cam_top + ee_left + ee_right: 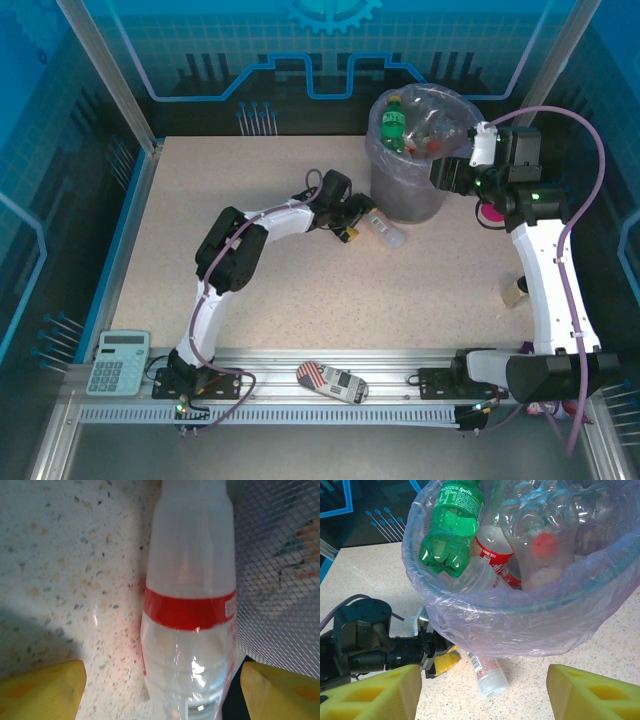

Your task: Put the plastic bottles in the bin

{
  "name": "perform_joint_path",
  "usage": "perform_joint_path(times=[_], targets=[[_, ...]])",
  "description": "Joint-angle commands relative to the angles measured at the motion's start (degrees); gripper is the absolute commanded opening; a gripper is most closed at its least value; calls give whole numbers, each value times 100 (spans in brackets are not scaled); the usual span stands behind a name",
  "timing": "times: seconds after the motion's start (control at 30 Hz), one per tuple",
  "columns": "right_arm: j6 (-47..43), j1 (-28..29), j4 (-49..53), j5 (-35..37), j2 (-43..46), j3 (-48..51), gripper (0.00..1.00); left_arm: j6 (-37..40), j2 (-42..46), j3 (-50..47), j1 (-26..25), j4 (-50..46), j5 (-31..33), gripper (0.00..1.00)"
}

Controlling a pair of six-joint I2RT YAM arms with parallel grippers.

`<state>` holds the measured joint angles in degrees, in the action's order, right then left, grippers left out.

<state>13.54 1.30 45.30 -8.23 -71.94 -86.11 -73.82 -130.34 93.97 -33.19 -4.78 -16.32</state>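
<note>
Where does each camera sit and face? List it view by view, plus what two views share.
Top external: above and behind the bases, looking down on the table; left arm, right arm show.
Left wrist: low over the table, facing the lying bottle; left fingers show.
Right wrist: beside the bin, looking into it; right fingers show.
Shared: both wrist views hold that bottle and the bin.
</note>
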Motion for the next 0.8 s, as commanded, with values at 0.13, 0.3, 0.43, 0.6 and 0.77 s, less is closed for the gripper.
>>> perform_joint_path(times=[0.13,0.3,0.43,0.6,0.77], targets=[[69,-121,-151,-109,156,130,68,-308,-356,252,-56,28,10,77],[70,-145,-134,-118,222,200,68,-409,-567,358,-86,86,-15,72],[70,-220,-98,-134,305,253,68,-500,-717,377,-87,256,-22,69],[94,-286,-73,-166,404,358,68,-564,-852,416,-84,436,-79,61],[161,-307,-89,-252,428,424,68,-561,-666,134,-41,736,-76,52]])
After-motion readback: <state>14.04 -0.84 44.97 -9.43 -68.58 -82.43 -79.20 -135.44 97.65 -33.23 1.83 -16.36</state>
